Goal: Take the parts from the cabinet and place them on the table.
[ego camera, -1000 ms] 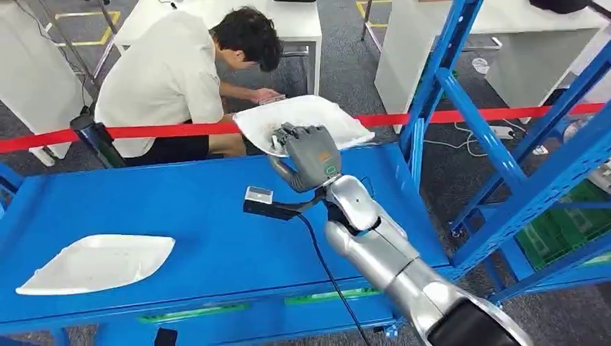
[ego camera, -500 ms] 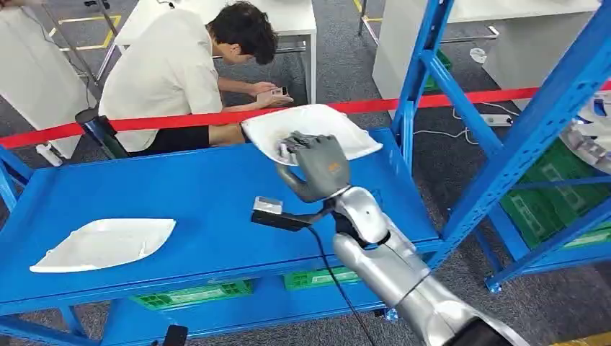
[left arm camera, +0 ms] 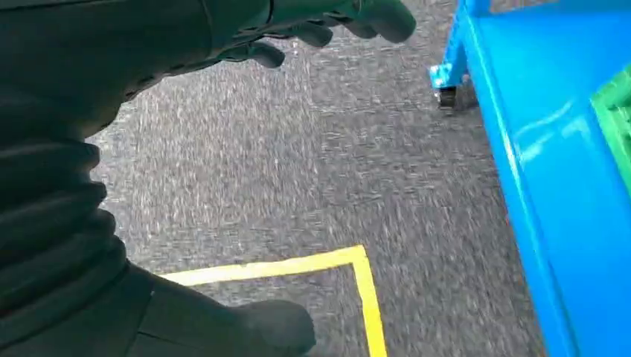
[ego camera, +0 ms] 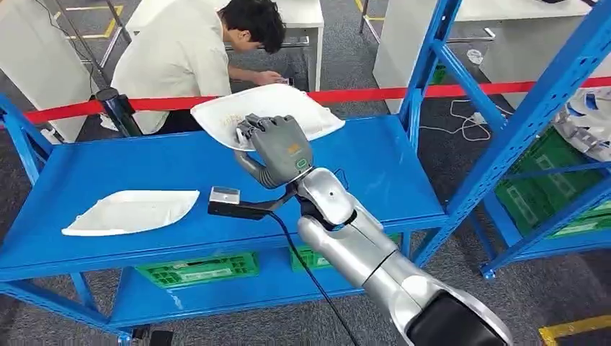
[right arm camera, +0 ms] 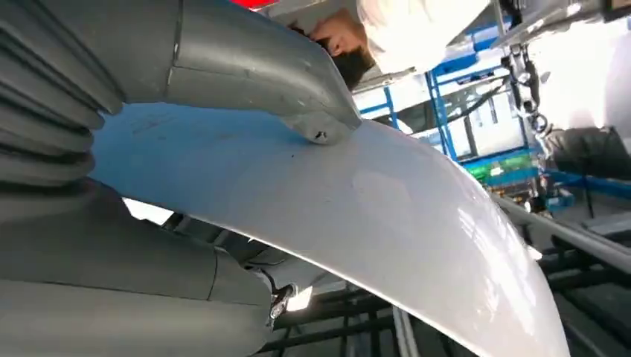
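Your right hand (ego camera: 277, 144) has its fingers (ego camera: 252, 127) clamped on the near edge of a white curved part (ego camera: 288, 108), holding it over the far side of the blue tabletop (ego camera: 382, 173). A second white part (ego camera: 133, 211) lies flat on the tabletop, well to the left of the held one. Beyond the tabletop runs a red barrier tape (ego camera: 375, 94), and a person (ego camera: 187, 58) crouches just behind it. Your left hand (left arm camera: 327, 18) hangs over grey carpet, fingers loosely apart, holding nothing.
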You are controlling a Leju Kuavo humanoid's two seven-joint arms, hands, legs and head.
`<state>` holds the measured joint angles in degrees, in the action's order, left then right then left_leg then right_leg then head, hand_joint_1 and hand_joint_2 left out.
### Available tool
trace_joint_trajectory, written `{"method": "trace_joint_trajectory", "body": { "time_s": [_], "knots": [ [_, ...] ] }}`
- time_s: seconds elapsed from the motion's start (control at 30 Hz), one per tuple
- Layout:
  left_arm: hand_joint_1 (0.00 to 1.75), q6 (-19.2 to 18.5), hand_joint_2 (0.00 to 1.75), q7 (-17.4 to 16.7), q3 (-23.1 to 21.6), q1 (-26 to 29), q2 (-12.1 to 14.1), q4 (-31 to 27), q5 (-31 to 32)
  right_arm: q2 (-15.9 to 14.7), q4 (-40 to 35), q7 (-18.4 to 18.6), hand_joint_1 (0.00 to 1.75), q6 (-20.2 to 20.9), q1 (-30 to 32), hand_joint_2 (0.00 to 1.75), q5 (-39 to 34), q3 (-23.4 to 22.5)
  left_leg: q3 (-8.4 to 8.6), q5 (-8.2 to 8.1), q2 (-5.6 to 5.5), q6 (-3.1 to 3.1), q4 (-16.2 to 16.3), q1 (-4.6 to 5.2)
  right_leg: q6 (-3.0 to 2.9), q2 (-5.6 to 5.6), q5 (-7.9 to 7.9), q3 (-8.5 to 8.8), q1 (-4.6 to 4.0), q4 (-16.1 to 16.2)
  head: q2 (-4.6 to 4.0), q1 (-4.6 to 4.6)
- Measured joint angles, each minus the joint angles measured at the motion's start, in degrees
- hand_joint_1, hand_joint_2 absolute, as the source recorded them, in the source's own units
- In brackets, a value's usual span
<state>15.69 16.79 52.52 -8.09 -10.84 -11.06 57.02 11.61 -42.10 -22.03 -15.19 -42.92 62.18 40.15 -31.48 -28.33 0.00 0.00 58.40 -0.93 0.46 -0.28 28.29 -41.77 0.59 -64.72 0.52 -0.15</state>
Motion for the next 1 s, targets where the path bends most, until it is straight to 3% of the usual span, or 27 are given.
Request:
{"method": "trace_joint_trajectory", "body": {
  "time_s": [0.07,0.1,0.13,0.17,0.23,0.27,0.3,0.33,0.4,0.43,0.47,0.5,0.57,0.6,0.63,0.67,0.7,0.73,0.77,0.8,0.83,0.9,0.93,0.97,1.0],
  "knots": [
    [0.00,0.00,1.75,-0.02,0.02,0.05,0.00,0.00,0.00,0.00,0.53,0.00,1.75,-0.09,0.03,1.75,0.02,0.02,-1.55,1.13,0.01,0.23,0.11,0.25,0.14,0.10,5.12,-2.37,-0.06,-8.83,0.00,0.22],
    [0.00,0.00,1.75,-0.07,0.02,0.07,0.00,0.04,0.00,0.00,0.79,0.00,1.75,-0.09,0.09,1.75,0.02,0.04,-2.34,1.67,0.03,0.38,0.23,0.41,0.03,0.12,5.65,-2.72,-0.12,-11.83,0.00,0.31],
    [0.00,0.00,1.75,-0.07,0.02,0.07,0.00,0.04,0.00,0.00,1.09,0.02,1.75,-0.09,0.10,1.75,0.02,0.04,-3.15,2.19,0.02,0.43,0.36,0.60,-0.24,0.15,4.71,-1.94,-0.25,-12.17,0.00,0.37],
    [0.00,0.00,1.75,-0.07,0.02,0.07,0.00,0.04,0.02,0.00,1.27,0.00,1.75,-0.09,0.09,1.75,0.02,0.04,-3.90,2.68,0.01,0.47,0.51,0.81,-0.74,0.18,2.98,0.17,-0.54,-10.05,0.00,0.46],
    [0.00,0.00,1.75,-0.24,0.04,0.06,0.00,0.04,0.02,0.09,1.44,-0.11,1.75,-0.09,-0.04,1.75,0.07,0.04,-4.83,3.48,-0.05,0.48,0.59,1.29,-2.28,0.22,0.28,6.95,-1.24,-1.21,0.00,0.52],
    [0.00,0.02,1.75,-0.26,0.04,0.07,-0.18,0.07,0.02,0.24,1.47,-0.20,1.75,-0.07,-0.24,1.75,0.07,0.04,-5.05,3.84,0.01,0.39,0.64,1.24,-3.23,0.22,1.48,10.10,-1.74,3.36,0.00,0.48],
    [0.00,0.11,1.75,-0.26,0.07,0.03,-0.22,0.00,0.04,0.42,1.47,-0.39,1.75,0.02,-0.41,1.75,0.07,0.04,-5.39,4.28,0.00,0.02,0.64,1.47,-3.36,-0.13,2.19,11.39,-1.75,6.22,0.00,0.46],
    [0.00,0.11,1.75,-0.26,0.07,0.04,-0.22,0.04,0.09,0.46,1.53,-0.70,1.75,0.09,-0.43,1.75,0.07,0.04,-5.33,4.73,0.08,-0.34,0.43,1.27,-3.17,0.00,1.61,11.09,-2.01,6.01,0.00,0.41],
    [0.00,0.07,1.75,-0.44,0.07,0.11,-0.24,0.07,0.50,0.44,1.73,-0.77,1.75,0.00,-0.43,1.75,0.11,0.04,-5.33,5.54,0.18,-0.96,0.02,0.99,-3.52,0.05,1.01,10.99,-2.16,6.63,0.00,0.52],
    [0.00,-0.04,1.75,-0.59,0.07,0.16,-0.09,0.07,0.81,0.44,1.86,-0.59,1.75,-0.26,-0.40,1.75,0.26,0.04,-5.57,5.74,0.13,-1.28,0.06,1.31,-3.64,-0.16,-0.04,11.06,-1.45,7.88,0.00,0.55],
    [0.00,-0.30,1.75,-0.74,0.07,0.25,0.02,0.09,1.25,0.42,1.99,-0.17,1.75,-0.63,-0.38,1.75,0.44,0.02,-6.36,4.07,-0.11,-1.61,0.91,1.08,-3.73,-0.28,-0.76,10.88,-1.37,8.24,0.00,0.59],
    [0.00,-0.46,1.75,-0.72,0.04,0.24,0.07,0.09,1.60,0.37,2.01,0.53,1.75,-1.25,-0.30,1.75,0.61,-0.07,-7.16,0.63,-0.11,-2.08,3.72,0.89,-4.14,-0.28,-1.41,10.26,-1.17,8.34,0.00,0.20],
    [0.00,-0.61,1.75,-0.44,0.00,0.24,0.20,0.11,2.25,0.00,2.01,1.64,1.75,-2.19,0.68,1.75,1.16,-0.57,-9.00,-4.98,-0.07,-2.97,11.54,0.39,-3.80,-0.29,-2.40,8.98,-1.00,8.32,0.00,-0.11],
    [0.00,-0.74,1.75,-0.35,-0.04,0.24,0.22,0.11,2.32,-0.50,1.97,1.97,1.75,-2.64,1.50,1.75,1.46,-0.96,-9.45,-5.93,-0.06,-3.32,14.62,0.19,-3.66,-0.35,-2.90,8.30,-0.87,8.24,0.00,-0.13],
    [0.00,-0.90,1.75,-0.35,-0.09,0.25,0.24,0.11,2.45,-1.12,1.81,2.08,1.75,-3.00,2.38,1.75,1.62,-1.31,-9.22,-5.14,-0.05,-3.60,16.10,0.02,-3.41,-0.44,-3.38,7.56,-0.72,8.11,0.00,-0.17],
    [0.00,-1.03,1.75,-0.33,-0.20,0.24,0.26,0.11,2.64,-1.81,1.53,2.10,1.75,-3.32,3.24,1.75,1.68,-1.64,-7.98,-3.16,-0.05,-3.92,15.42,-0.21,-3.09,-0.52,-3.87,6.71,-0.48,7.84,0.00,-0.18],
    [0.00,-1.12,1.75,-0.31,-0.26,0.24,0.35,0.09,2.89,-2.43,1.31,2.08,1.75,-3.65,3.89,1.75,1.70,-1.95,-5.57,-0.80,-0.03,-4.29,12.58,-0.52,-2.66,-0.53,-4.26,5.67,-0.13,7.37,0.00,-0.18],
    [0.00,-1.14,1.75,-0.31,-0.30,0.22,0.41,0.05,2.95,-2.80,1.14,2.05,1.75,-3.85,4.17,1.75,1.75,-2.19,-2.54,0.52,0.00,-4.69,8.53,-0.85,-2.28,-0.51,-4.57,4.75,0.17,6.78,0.00,-0.20],
    [0.00,-1.16,1.75,-0.28,-0.31,0.09,0.33,0.07,2.97,-3.08,0.87,2.05,1.75,-3.96,4.32,1.75,1.79,-2.45,0.59,-1.03,-0.05,-5.35,3.62,-1.28,-1.84,-0.43,-4.84,4.00,0.13,5.95,0.00,-0.33],
    [0.00,-1.25,1.75,-0.26,-0.37,-0.04,0.15,0.00,2.99,-3.45,0.48,2.06,1.75,-4.04,4.42,1.75,1.79,-2.84,2.78,-2.65,-0.35,-4.90,0.62,-0.52,-1.40,-0.27,-5.05,3.21,0.04,5.39,0.00,-0.83],
    [0.00,-1.29,1.75,-0.24,-0.44,-0.06,0.11,0.02,3.02,-3.59,0.33,2.03,1.75,-4.07,4.53,1.75,1.79,-2.95,2.04,-2.70,-0.22,-3.53,0.97,-0.57,-1.02,-0.28,-5.52,3.10,-0.16,5.33,0.00,-0.59],
    [0.00,-1.29,1.75,-0.22,-0.46,0.01,0.17,0.02,3.04,-4.00,0.11,2.03,1.75,-4.07,4.92,1.75,1.81,-3.02,1.52,-2.41,-0.18,-2.33,1.22,-0.34,-0.41,-0.21,-6.48,3.00,-0.04,5.69,0.00,-0.28],
    [0.00,-1.29,1.75,-0.24,-0.46,0.11,0.15,0.04,3.04,-4.31,0.11,2.03,1.75,-4.07,5.17,1.75,1.86,-3.06,0.57,-1.80,-0.05,-1.38,1.04,-0.47,0.01,-0.21,-6.85,2.76,0.13,5.68,0.00,-0.26],
    [0.00,-1.29,1.75,-0.24,-0.46,0.05,0.15,0.04,3.04,-4.53,0.09,2.03,1.75,-4.07,5.27,1.75,1.90,-3.08,0.54,-1.29,0.11,-0.70,1.05,-0.49,0.25,-0.10,-5.08,2.19,0.26,4.78,0.00,-0.26],
    [0.00,-1.29,1.75,-0.22,-0.46,0.01,0.15,0.00,3.04,-4.74,0.07,2.03,1.75,-4.04,5.34,1.75,1.97,-3.10,-0.18,-0.65,0.05,-0.21,1.06,-0.46,0.41,-0.08,-1.76,1.17,0.25,2.06,0.00,0.15]
  ]
}}
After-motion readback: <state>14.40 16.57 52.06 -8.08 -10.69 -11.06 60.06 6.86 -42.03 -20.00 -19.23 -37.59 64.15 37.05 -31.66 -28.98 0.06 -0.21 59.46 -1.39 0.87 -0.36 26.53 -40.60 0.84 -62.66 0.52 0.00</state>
